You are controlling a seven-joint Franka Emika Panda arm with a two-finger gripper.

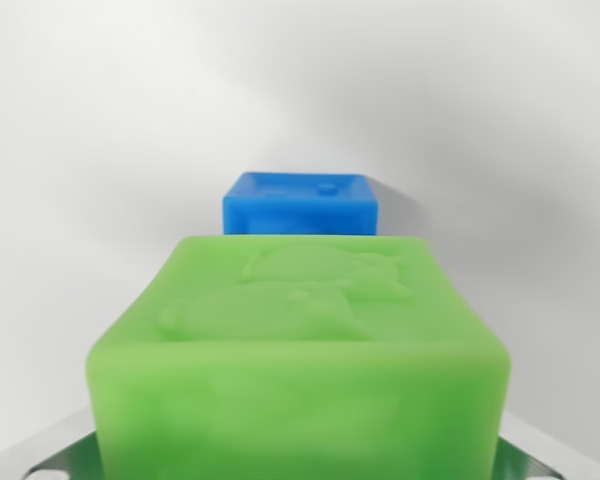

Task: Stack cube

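Note:
A large green cube (300, 340) with a raised figure on its top face fills the lower half of the wrist view, very close to the camera. Metal fingers (45, 455) show at the bottom left and bottom right corners, pressed against the cube's sides. My gripper (300, 465) is shut on this green cube. Behind it, farther off and centred, a smaller-looking blue cube (300, 203) rests on the white surface. The green cube hides the blue cube's lower front edge.
A plain white surface (100, 130) surrounds both cubes, with soft shadows to the right of the blue cube. Nothing else shows in this view.

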